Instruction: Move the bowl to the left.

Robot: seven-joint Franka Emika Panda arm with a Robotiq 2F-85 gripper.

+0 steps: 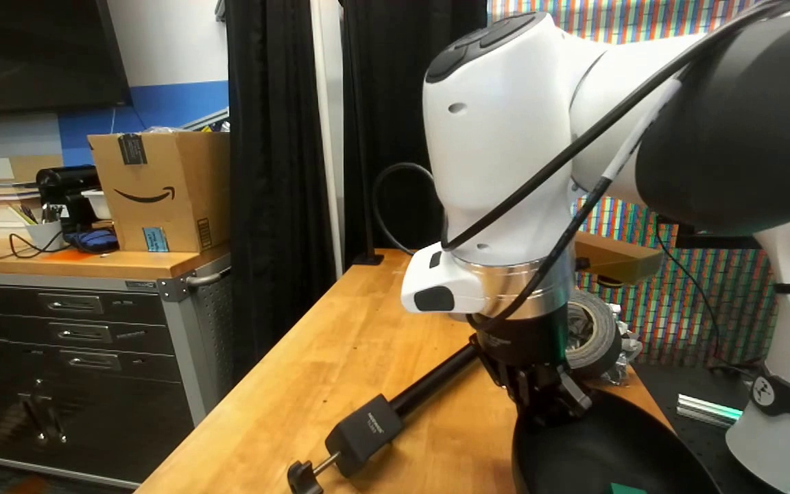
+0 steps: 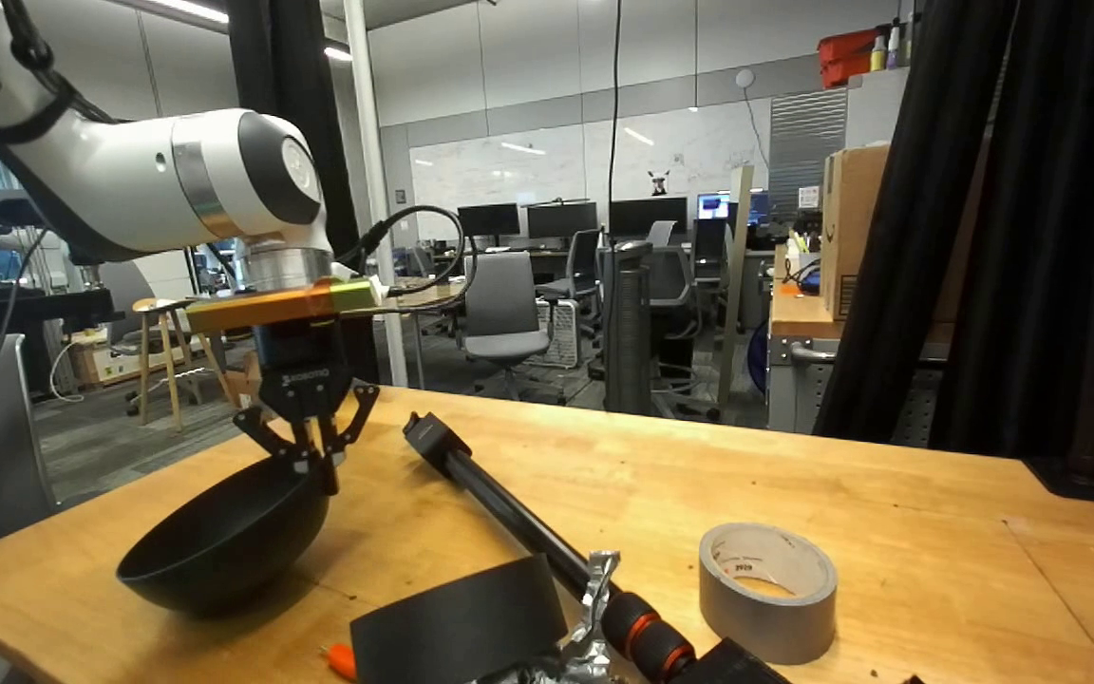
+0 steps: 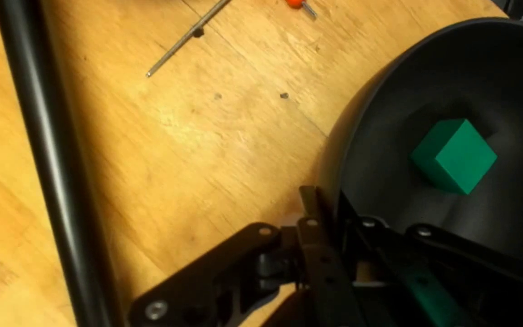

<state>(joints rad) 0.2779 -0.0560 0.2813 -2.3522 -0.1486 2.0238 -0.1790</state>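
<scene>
Bowl (image 2: 229,546) held tilted

In an exterior view, near the bench (image 2: 794,484) corner at picture left; in an exterior view, by the edge facing the robot base (image 1: 775,446). Wrist view: gripper (image 3: 327,202) clamped across its rim, green cube (image 3: 454,156) inside.

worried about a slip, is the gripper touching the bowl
Touching. The wrist view shows it: the gripper pinches the wall of the bowl near the rim, with one finger outside and one inside.

Table (image 2: 908,532): wooden, seamed, beneath me
Black pole (image 2: 509,510): lying aslant
Grey tape roll (image 2: 767,622): laid flat
Post base (image 2: 1088,483): black, near the edge
</scene>
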